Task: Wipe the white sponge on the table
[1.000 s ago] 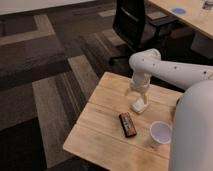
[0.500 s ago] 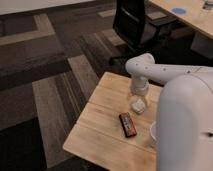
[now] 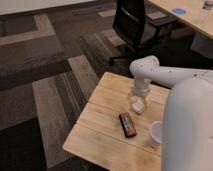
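Note:
The white sponge (image 3: 137,107) lies on the small light wooden table (image 3: 102,127), near its middle. My gripper (image 3: 138,101) reaches down from the white arm and hangs open above the sponge, not touching it. The dark red-black bar (image 3: 127,123) lies just in front of the sponge. The white cup (image 3: 156,133) stands at the right, partly hidden behind my arm's large white body.
A black office chair (image 3: 136,25) stands behind the table. A larger pale desk (image 3: 195,17) with a blue disc (image 3: 178,10) is at the top right. Striped dark carpet (image 3: 45,85) lies to the left.
The arm and gripper have come down a little with the sponge under them. My white arm body now covers more of the table's right side and the cup.

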You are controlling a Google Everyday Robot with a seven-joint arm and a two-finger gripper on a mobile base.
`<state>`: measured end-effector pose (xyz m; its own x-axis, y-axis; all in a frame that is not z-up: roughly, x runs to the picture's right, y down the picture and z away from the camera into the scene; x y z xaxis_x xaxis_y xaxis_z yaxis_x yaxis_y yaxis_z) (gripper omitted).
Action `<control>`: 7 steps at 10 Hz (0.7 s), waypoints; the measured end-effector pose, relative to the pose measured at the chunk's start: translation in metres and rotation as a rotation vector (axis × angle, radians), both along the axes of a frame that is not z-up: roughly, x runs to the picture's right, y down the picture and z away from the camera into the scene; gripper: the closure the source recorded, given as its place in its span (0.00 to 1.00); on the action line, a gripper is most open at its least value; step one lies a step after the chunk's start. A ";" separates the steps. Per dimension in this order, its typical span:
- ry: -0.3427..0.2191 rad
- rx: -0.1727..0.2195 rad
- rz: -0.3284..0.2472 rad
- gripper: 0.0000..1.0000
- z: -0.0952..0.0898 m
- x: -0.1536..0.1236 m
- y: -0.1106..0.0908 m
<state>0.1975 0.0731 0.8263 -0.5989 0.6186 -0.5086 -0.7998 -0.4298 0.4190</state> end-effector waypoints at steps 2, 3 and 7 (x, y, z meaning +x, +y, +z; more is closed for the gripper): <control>-0.002 0.000 0.009 0.80 0.001 0.004 0.004; -0.005 -0.005 0.012 0.95 0.001 0.005 0.008; 0.009 -0.013 0.031 1.00 -0.004 0.013 0.015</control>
<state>0.2108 0.0883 0.8228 -0.6225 0.5929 -0.5108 -0.7822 -0.4488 0.4322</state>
